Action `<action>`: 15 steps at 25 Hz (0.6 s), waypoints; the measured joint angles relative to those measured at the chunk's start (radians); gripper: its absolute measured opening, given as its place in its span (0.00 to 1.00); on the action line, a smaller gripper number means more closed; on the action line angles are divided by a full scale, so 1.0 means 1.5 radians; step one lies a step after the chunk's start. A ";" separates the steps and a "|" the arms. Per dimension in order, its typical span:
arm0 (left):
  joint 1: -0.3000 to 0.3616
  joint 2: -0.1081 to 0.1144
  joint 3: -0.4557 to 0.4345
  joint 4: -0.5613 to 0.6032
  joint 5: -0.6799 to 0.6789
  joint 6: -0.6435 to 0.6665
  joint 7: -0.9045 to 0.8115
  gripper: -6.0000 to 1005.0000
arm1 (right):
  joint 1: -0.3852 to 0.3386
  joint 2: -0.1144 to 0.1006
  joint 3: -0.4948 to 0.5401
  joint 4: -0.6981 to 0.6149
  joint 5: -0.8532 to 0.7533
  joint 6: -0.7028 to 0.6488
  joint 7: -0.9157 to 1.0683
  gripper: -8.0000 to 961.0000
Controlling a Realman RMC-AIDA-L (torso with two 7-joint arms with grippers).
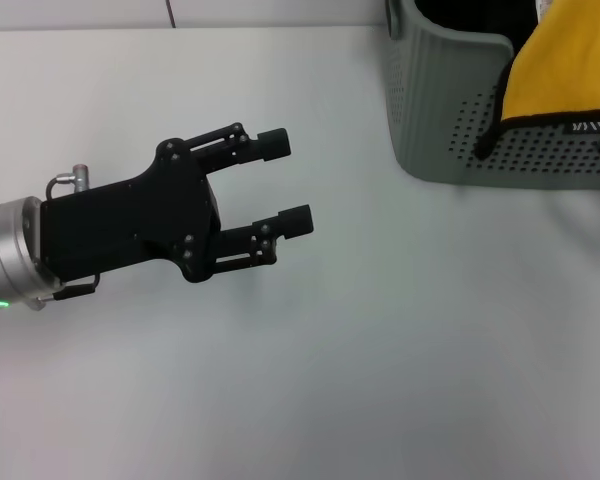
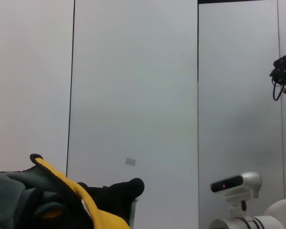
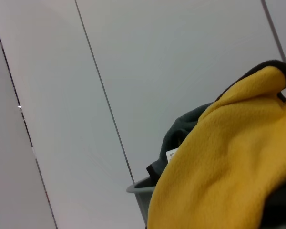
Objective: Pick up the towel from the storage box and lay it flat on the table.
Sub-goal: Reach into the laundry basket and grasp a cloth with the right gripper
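Yellow cloth marks the towel (image 1: 560,70), draped over the near rim of the storage box (image 1: 450,110) at the far right of the white counter (image 1: 380,350). The left end effector (image 1: 290,180) hovers empty, jaws apart, pointing right toward it but well short. The right end effector is out of sight; its wrist view looks close on the towel, so that arm is probably nearer

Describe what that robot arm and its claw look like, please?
The left arm is a silver metal cylinder with a small green light and a thin looped cable. Its end effector is matte black: a boxy body, then two slim linkage fingers with blocky tips and small screws. The right arm isn't visible.
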 joint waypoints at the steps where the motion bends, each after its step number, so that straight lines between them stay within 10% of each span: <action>1: 0.000 0.000 0.000 0.000 0.000 0.000 0.000 0.73 | 0.006 0.001 -0.001 0.002 0.000 0.004 0.000 0.66; 15: -0.001 -0.002 -0.009 0.000 0.000 -0.001 0.006 0.73 | 0.050 0.002 -0.017 0.034 -0.015 0.020 0.006 0.60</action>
